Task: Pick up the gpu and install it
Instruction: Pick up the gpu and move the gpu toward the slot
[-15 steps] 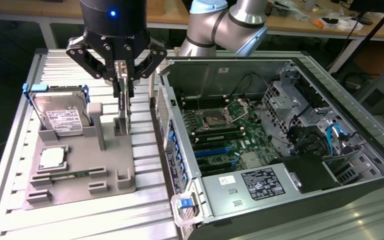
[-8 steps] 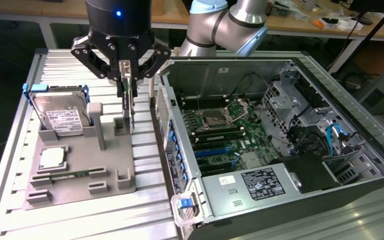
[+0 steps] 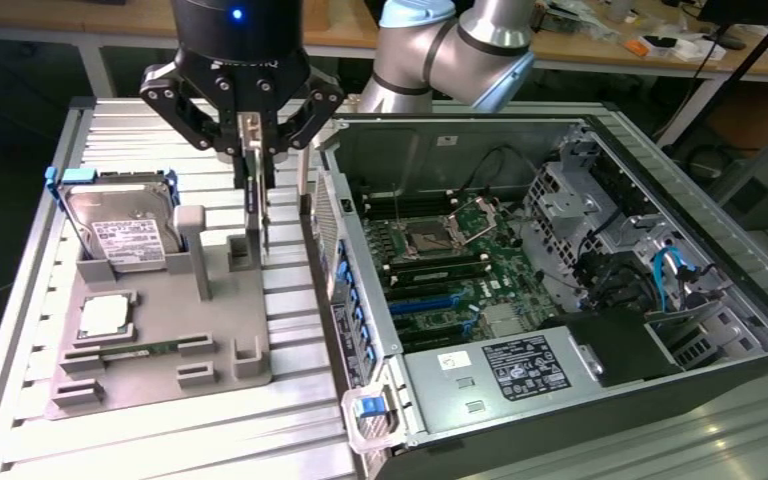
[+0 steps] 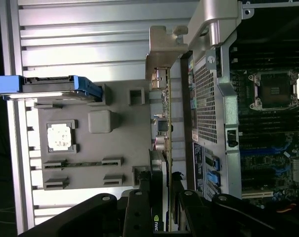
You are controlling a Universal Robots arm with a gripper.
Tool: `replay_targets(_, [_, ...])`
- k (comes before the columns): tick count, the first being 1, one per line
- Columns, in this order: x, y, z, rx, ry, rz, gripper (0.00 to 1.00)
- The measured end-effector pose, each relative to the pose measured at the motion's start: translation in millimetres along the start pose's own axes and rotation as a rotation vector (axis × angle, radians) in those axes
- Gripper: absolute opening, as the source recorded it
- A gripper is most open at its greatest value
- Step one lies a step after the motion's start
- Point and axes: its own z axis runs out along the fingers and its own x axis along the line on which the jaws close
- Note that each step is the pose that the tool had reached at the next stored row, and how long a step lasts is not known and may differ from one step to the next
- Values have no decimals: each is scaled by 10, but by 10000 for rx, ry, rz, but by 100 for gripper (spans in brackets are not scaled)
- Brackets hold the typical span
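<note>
The gpu (image 3: 259, 215) hangs upright and edge-on as a thin card under my gripper (image 3: 252, 150), whose fingers are shut on its upper edge. Its lower end hangs in the air, clear of the slotted posts of the grey fixture tray (image 3: 157, 330). In the wrist view the gpu (image 4: 161, 128) runs as a narrow strip from my gripper (image 4: 161, 197) to its silver bracket (image 4: 165, 47), between the tray (image 4: 117, 98) and the case wall. The open computer case (image 3: 624, 150) lies at the exterior view's right, motherboard (image 3: 444, 255) and blue slots (image 3: 424, 305) exposed.
On the tray stand a silver hard drive (image 3: 124, 235) in a blue frame, a processor chip (image 3: 104, 315) and a narrow memory stick (image 3: 137, 350). The case's perforated side wall (image 4: 206, 103) rises close beside the card. A ribbed metal table (image 3: 291, 420) carries everything.
</note>
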Motion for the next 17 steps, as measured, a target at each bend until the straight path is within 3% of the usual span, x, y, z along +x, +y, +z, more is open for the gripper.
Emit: replay_targets(17, [-73,4,1,2,2,0,27])
